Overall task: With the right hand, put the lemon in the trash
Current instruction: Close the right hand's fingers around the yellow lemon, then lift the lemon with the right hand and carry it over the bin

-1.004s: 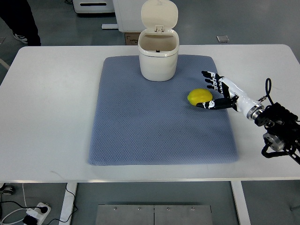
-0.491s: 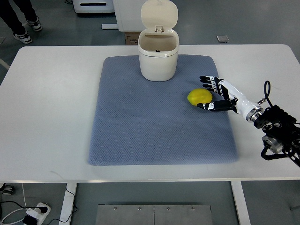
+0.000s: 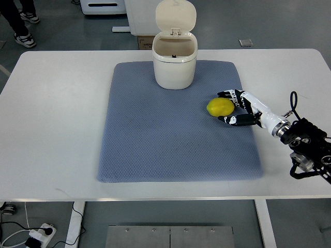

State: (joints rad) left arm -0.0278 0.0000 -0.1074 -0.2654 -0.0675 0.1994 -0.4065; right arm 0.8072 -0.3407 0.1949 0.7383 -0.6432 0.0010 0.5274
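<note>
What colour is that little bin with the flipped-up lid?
The bin is cream white, lid included; it shows plainly in the top view.

There is one lemon (image 3: 220, 106), round and yellow. There is one trash can (image 3: 175, 60), white, with its one lid up. There is one blue mat (image 3: 155, 139) on one white table (image 3: 57, 113). One robot hand (image 3: 239, 107) shows, on the right. Far left, one person's two shoes (image 3: 23, 31) show.
</note>
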